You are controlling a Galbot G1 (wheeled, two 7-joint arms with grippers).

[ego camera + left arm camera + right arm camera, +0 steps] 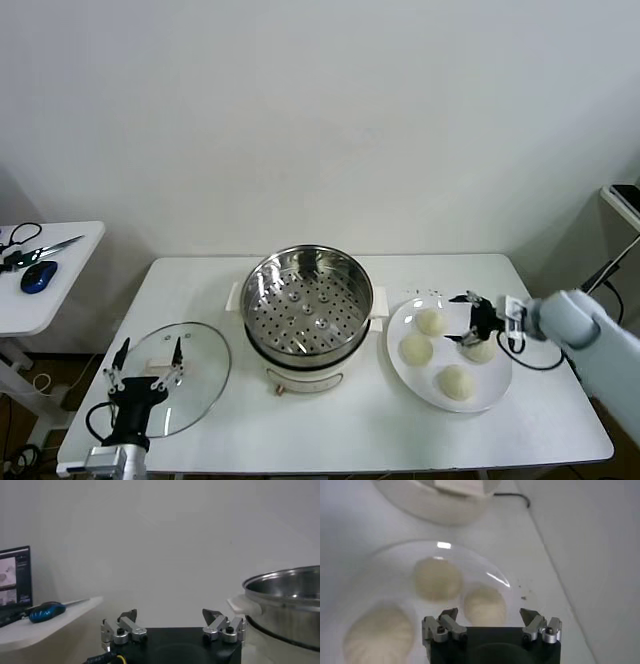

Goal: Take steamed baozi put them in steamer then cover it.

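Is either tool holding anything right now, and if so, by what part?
Nothing is held. The right tool is open above a bun on the plate; the left tool is open over the glass lid.

Left of my shiny steel steamer (306, 312), its tray dotted with holes above a cream-white base, lies the clear glass cover (172, 377). Right of it, off-white baozi (415, 349) sit on a white plate (497, 387). My grippers are black and silver.
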